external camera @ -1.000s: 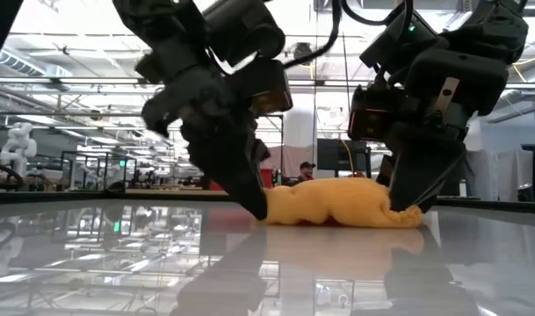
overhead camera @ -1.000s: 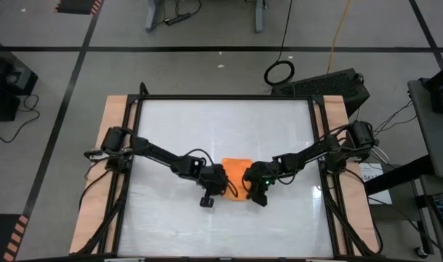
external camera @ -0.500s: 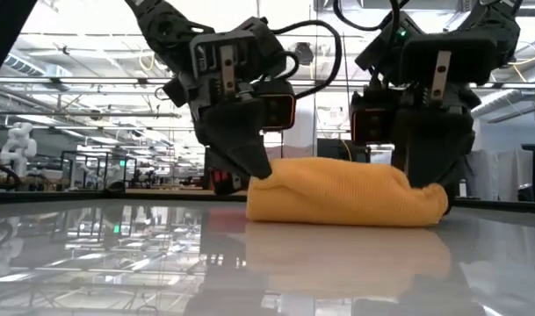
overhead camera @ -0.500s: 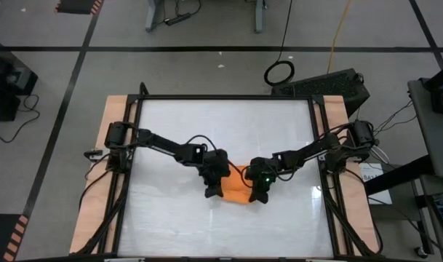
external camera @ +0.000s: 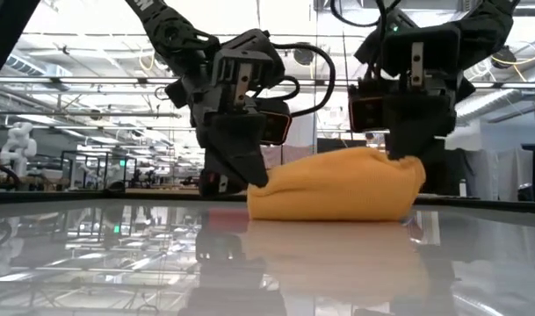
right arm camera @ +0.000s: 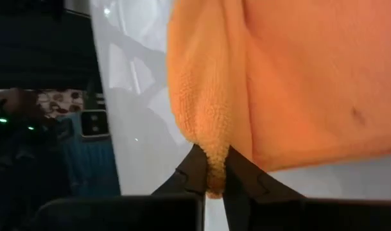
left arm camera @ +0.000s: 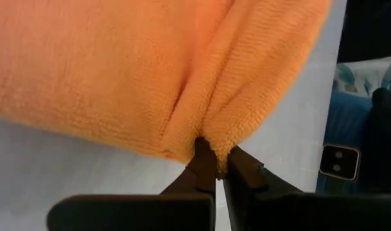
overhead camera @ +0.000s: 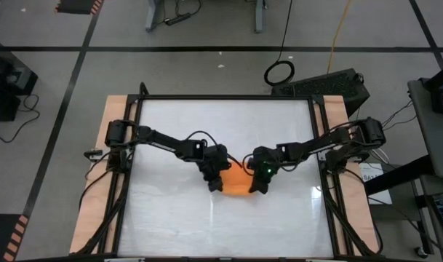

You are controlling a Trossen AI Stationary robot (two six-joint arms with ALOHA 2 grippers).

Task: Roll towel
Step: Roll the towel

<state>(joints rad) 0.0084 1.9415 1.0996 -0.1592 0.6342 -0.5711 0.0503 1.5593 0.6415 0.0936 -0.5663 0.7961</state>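
The orange towel lies bunched into a thick roll in the middle of the table, its long axis running left to right. In the low view, the towel rests on the table by its underside and its right end rises higher. My left gripper is at its left end and is shut on it. My right gripper is at its right end and is shut on it. Each wrist view shows the cloth beyond the fingers. My left gripper pinches a bunched fold at the towel's left end between its two fingers, several layers together. It comes slanting down from above left. That end is held a little above the table. My right gripper pinches a bunched fold at the towel's right end between its two fingers. It comes from above, slanting down. That end is raised a little off the table, and the cloth sags from it toward the middle.
The table is a glossy white sheet inside a black frame, with wooden strips at the left and right. Both arms reach in from the table's sides. Bare table lies all round the towel.
Both grippers have kept hold of the towel's ends, turned, and gone a little toward the far edge; the right one has also risen. The towel has gone from a low flat heap to a thicker roll, and its right end now stands higher.
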